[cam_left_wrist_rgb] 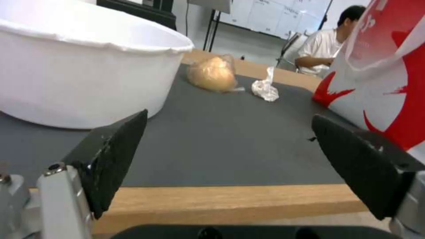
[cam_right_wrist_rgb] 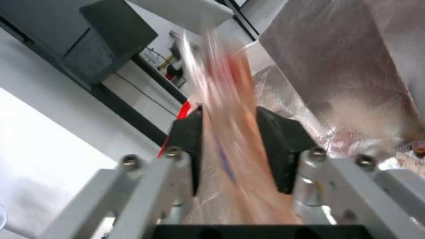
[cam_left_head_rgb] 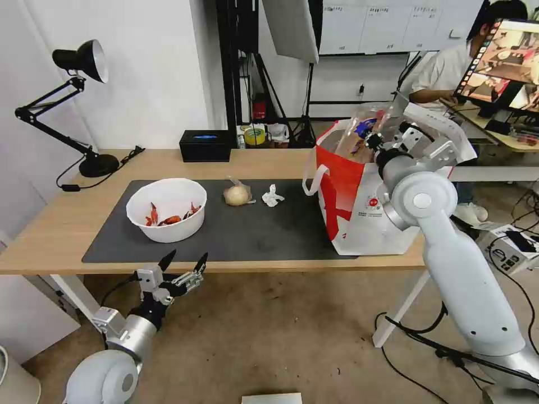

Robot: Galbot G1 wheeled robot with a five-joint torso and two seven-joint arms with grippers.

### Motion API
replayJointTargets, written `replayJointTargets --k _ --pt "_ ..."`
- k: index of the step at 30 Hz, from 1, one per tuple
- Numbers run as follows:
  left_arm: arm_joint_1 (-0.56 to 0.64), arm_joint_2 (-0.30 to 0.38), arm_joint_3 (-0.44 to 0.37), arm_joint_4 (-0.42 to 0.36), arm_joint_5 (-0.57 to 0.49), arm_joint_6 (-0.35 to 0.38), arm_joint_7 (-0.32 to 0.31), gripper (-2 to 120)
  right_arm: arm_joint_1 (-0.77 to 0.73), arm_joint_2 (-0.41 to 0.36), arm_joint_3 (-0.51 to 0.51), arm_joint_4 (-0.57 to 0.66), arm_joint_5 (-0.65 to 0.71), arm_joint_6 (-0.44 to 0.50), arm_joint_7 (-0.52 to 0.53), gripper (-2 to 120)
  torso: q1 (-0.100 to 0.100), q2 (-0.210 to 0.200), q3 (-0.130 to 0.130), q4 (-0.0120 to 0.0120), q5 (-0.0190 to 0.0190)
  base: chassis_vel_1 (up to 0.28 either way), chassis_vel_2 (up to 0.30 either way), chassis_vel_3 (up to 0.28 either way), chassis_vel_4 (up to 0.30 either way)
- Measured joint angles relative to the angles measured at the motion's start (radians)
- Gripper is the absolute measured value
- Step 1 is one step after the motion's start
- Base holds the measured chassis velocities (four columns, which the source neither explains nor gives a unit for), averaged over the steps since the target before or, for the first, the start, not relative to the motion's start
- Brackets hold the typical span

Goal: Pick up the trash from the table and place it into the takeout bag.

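Releasing clear tray [cam_left_head_rgb: 365, 132], seemingly upright, over takeout bag [cam_left_head_rgb: 359, 207]

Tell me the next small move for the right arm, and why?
Probably lower a little and keep opening. The right gripper is releasing the clear plastic tray over the open mouth of the takeout bag, foil lining beneath. The left gripper waits open off the table's front edge.

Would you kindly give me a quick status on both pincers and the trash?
Right pincer releasing clear tray, over takeout bag. Left pincer open, in front of table edge. Bowl, bun, tissue on mat. Nothing in the way.
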Motion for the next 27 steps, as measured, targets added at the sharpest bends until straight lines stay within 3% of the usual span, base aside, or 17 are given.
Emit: replayJointTargets --k 15,19,27 --pt "0.003 -0.002 -0.009 -0.007 0.010 0.005 0.001 100 0.008 -0.003 -0.003 -0.004 -0.001 -0.002 -0.029 93 0.000 0.000 0.000 0.0000 0.0000 0.000 0.000 0.000 0.000" --pt "0.001 0.002 -0.014 -0.010 0.010 0.002 0.000 100 0.007 -0.005 -0.003 0.009 -0.001 -0.003 -0.046 100 0.000 0.000 0.000 -0.0001 0.0000 0.000 0.000 0.000 0.000" --pt "0.002 0.004 -0.019 -0.014 0.010 -0.002 0.000 100 0.021 -0.007 -0.007 0.040 0.005 0.000 -0.078 100 0.000 0.000 0.000 0.0000 0.0000 0.000 0.000 0.000 0.000"
